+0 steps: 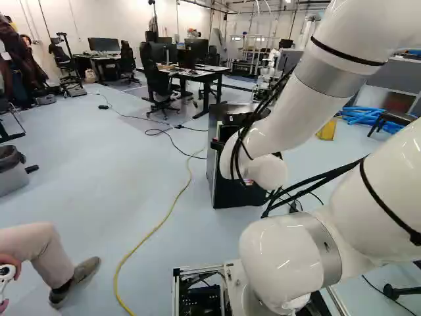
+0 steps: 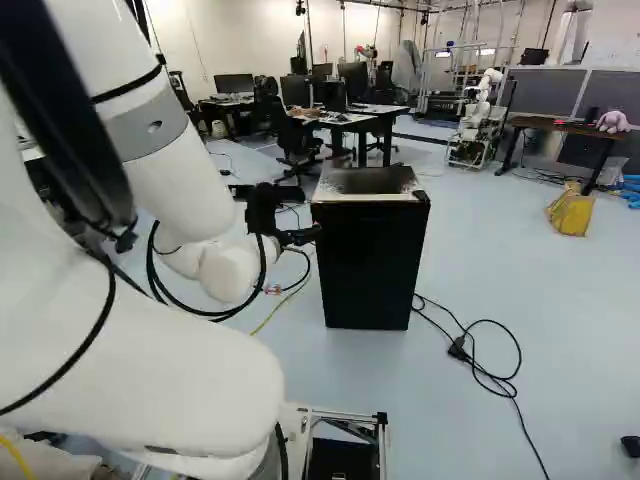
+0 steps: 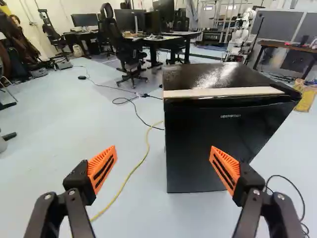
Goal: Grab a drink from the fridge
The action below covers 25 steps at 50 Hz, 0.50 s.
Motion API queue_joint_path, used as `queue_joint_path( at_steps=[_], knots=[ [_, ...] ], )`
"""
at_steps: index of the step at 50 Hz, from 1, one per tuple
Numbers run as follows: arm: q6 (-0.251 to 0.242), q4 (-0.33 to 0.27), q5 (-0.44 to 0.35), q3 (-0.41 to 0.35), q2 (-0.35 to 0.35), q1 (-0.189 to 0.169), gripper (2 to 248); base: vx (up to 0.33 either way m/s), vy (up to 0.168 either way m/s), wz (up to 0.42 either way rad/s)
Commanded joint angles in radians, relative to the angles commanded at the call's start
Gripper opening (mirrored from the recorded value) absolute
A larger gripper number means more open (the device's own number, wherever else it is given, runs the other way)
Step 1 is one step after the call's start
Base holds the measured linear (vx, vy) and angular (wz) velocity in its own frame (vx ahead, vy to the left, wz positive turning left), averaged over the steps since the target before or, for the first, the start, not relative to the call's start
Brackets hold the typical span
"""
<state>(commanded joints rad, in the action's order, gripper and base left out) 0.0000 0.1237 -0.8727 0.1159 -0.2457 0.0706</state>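
- At the far left of your left base view, a grey bin (image 1: pixel 12 176) stands on the floor.
- Next, a yellow cable (image 1: pixel 152 232) curves along the floor.
- Beyond it you have a black office chair (image 1: pixel 158 82).
- In your right base view, the claw (image 2: pixel 305 236) reaches toward the fridge from its left; your wrist view shows its fingers spread wide, holding nothing, with one orange pad (image 3: pixel 225 169) seen against the fridge front.
- The fridge (image 2: pixel 370 265) stands upright on the floor, ahead of your claw, its door looking closed.
- To its right lies a looped black cable (image 2: pixel 497 378).
- Farther back you see another robot (image 2: pixel 475 130), then a yellow container (image 2: pixel 570 212).
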Motion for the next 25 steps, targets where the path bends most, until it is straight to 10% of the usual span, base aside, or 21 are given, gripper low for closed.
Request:
queue_joint_path(
  at_steps=[25],
  knots=[
    [0.000, 0.178, 0.000, 0.001, 0.001, 0.090, 247, 0.000, 0.000, 0.000]
  ],
)
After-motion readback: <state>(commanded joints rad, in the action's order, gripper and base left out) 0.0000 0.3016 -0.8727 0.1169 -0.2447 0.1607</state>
